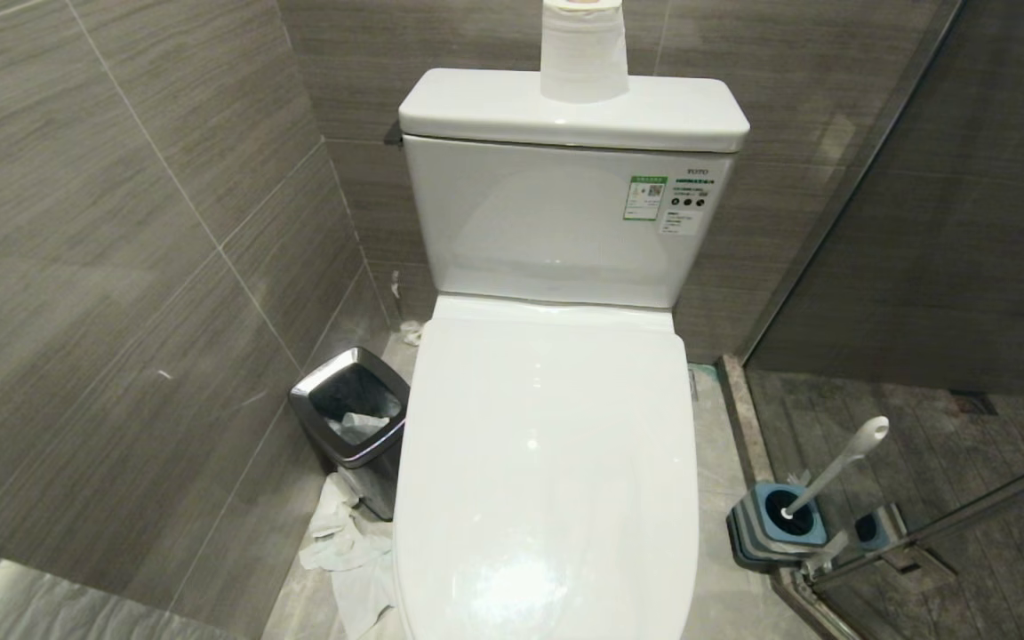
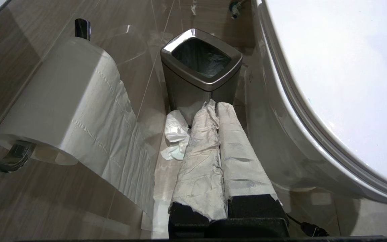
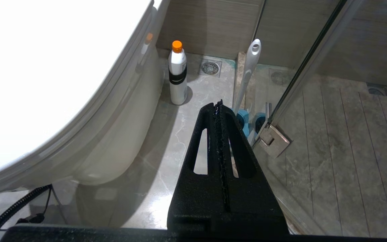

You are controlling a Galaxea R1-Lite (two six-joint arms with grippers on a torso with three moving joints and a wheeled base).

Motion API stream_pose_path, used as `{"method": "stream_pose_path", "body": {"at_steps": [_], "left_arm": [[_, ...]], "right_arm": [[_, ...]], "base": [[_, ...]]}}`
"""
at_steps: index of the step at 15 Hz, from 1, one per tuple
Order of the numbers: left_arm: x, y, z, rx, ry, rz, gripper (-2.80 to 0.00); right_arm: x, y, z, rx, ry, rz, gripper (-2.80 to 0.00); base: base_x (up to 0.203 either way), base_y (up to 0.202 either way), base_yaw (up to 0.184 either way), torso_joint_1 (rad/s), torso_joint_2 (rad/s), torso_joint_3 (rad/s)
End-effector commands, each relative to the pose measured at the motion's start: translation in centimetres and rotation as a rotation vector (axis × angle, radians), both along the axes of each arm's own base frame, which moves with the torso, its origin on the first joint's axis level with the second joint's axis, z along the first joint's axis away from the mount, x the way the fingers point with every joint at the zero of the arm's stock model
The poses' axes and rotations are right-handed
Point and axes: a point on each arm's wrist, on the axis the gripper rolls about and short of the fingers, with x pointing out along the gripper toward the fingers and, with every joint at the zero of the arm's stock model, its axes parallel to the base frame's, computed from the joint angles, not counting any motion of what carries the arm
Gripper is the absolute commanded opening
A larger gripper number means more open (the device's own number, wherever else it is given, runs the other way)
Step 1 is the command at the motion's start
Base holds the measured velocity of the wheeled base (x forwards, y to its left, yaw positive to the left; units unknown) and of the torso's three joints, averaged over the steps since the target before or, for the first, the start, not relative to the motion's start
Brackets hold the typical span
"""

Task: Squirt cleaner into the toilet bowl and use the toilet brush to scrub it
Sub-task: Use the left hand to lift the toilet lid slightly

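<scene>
Beside the glossy toilet bowl point(image 1: 548, 462) — slim toilet brush point(image 1: 836, 467), holstered.

Walls point(image 1: 121, 222) clad in grey-brown wood-grain tiles, pale grout lines. Floor point(image 3: 186, 111) laid in glossy marbled grey stone; round drain point(image 3: 210, 68) set near back wall. Glass shower partition point(image 1: 948, 222) framed in metal at right, hinge point(image 3: 274, 140) fixed low. Glare reflected off tiles.
</scene>
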Motion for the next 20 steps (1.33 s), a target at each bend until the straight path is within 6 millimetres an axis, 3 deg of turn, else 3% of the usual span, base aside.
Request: {"method": "stream_pose_path", "body": {"at_steps": [1, 20], "left_arm": [[0.02, 0.00, -0.07, 0.000, 0.003, 0.001, -2.80], [0.03, 0.00, -0.08, 0.000, 0.003, 0.002, -2.80]], "right_arm": [[0.01, 0.00, -0.04, 0.000, 0.001, 0.000, -2.80], [0.00, 0.00, -0.04, 0.000, 0.000, 0.001, -2.80]], "base": [[0.000, 0.000, 0.000, 0.000, 0.00, 0.000], [0.000, 0.000, 0.000, 0.000, 0.00, 0.000]]}}
